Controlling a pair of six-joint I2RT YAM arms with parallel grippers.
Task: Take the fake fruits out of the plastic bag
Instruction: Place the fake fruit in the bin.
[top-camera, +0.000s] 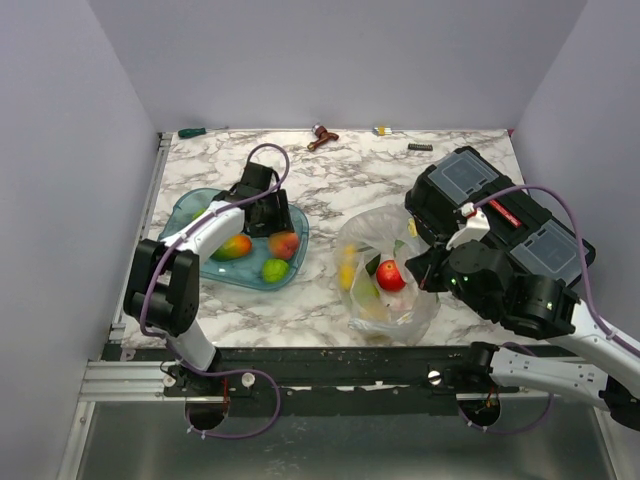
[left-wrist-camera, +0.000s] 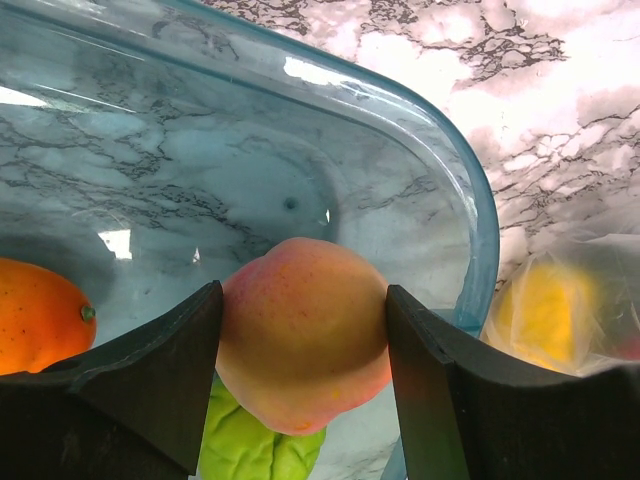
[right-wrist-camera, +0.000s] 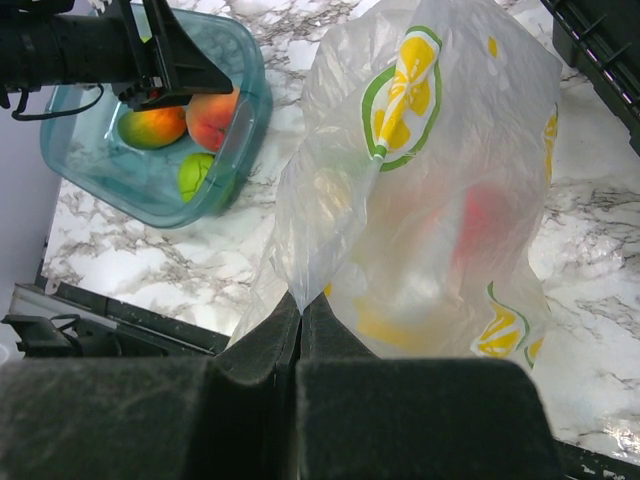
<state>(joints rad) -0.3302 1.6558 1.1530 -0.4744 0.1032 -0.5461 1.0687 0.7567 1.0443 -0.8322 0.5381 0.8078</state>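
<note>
Peach (left-wrist-camera: 300, 350) sits clasped between the fingers of the left gripper (left-wrist-camera: 303, 300), low in the teal tray (left-wrist-camera: 470, 200) at left, beside a mango (top-camera: 232, 246) and a green fruit (top-camera: 275, 270). Right gripper (right-wrist-camera: 300, 310), pressed together, pinches the right side of the plastic bag (right-wrist-camera: 430, 200), which holds a red fruit (top-camera: 391, 275) and a yellow fruit (top-camera: 348, 268).
</note>
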